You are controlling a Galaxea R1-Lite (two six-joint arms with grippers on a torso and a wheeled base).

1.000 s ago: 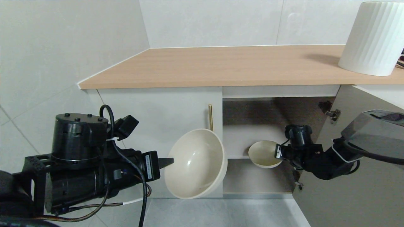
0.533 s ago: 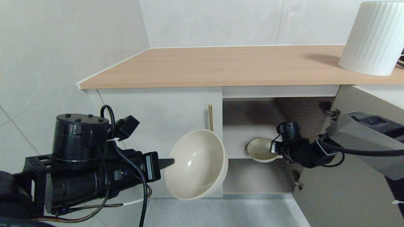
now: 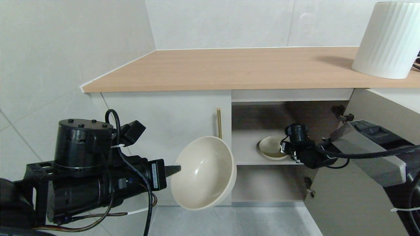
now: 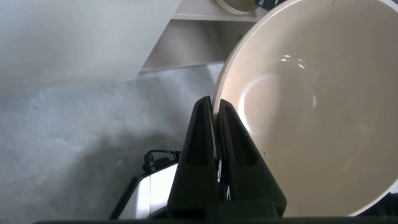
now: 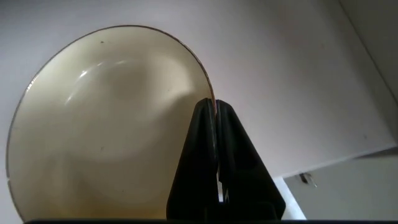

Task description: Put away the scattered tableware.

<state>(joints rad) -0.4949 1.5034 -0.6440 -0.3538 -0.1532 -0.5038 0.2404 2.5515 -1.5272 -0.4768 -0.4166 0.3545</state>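
The left claw (image 4: 216, 115) clamps the large cream bowl (image 3: 203, 173) by its rim, its wrist label (image 3: 155, 175) unreadable, while at two o'clock the right claw (image 5: 215, 111) clamps the small cream bowl (image 3: 269, 148) at the white cabinet shelf (image 3: 246, 147).

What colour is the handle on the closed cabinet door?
The handle is brass-gold, a slim vertical bar; the head view shows it best.

A light wooden countertop (image 3: 229, 68) runs along the tiled wall and carries a white ribbed container (image 3: 387, 39) at its right end. Below it, the cabinet (image 3: 164, 111) stands on a grey floor (image 3: 229, 223) with its right compartment open. A small cream bowl (image 3: 269, 149) is at the inner shelf (image 3: 244, 150); whether it rests there cannot be told.
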